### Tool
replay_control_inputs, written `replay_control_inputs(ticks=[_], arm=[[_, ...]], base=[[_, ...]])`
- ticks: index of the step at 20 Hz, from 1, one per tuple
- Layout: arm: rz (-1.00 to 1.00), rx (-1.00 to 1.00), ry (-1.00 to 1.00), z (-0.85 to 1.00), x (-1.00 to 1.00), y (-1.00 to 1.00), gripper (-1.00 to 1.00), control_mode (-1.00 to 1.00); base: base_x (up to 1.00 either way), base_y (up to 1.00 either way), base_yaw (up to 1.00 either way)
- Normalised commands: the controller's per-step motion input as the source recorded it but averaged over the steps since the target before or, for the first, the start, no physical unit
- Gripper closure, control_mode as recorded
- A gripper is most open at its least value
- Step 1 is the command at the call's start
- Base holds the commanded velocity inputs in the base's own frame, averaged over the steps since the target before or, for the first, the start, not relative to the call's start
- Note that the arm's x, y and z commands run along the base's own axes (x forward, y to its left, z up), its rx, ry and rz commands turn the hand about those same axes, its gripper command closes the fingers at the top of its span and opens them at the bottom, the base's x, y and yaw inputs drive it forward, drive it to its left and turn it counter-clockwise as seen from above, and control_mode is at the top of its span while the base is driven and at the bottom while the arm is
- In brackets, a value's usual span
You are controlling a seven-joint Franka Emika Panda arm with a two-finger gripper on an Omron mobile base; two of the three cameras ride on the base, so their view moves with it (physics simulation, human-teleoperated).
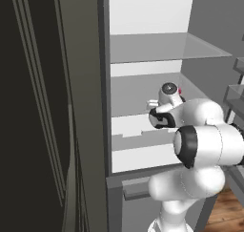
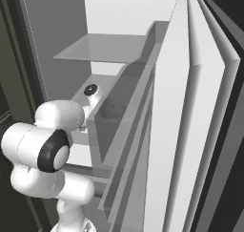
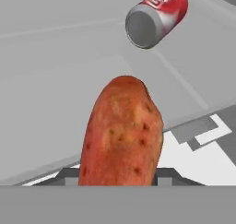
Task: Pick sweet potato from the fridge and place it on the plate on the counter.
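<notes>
From the left base view, the arm reaches into the open fridge, its wrist over the middle shelf and the hand buried behind its own white links. A speck of red shows just past the wrist near the shelf's right side. I cannot tell from here what the fingers are doing.

From the right base view, the same reach is seen across the fridge door's bins. The wrist sits near the front edge of the middle shelf, and the hand itself is tucked behind the bin wall, so the fingers stay hidden here too.

The hand view settles it. The sweet potato stands right between the 2 fingers, whose dark tips peek out on either side of its base, pressed against it; they are clamped on it. Its long axis runs straight away from the hand, along the line of the fingers, the tapered far end pointing toward the back of the shelf. A red soda can lies on its side farther in, apart from the tuber and off to one side.

I judge the grasp made, with the tuber seemingly lifted a little off the shelf. The coming pull-out should run back along that long axis, toward the shelf's front edge, away from the can.
</notes>
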Motion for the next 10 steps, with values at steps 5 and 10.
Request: replay_control_inputs(ticks=[5,10], arm=[[0.00,0.07,0.03,0.02,-1.00,-0.09,1.00,-1.00],[0.09,0.10,0.10,0.00,-1.00,0.00,1.00,-1.00]], base=[[0.00,0.00,0.00],[0.00,0.00,0.00]])
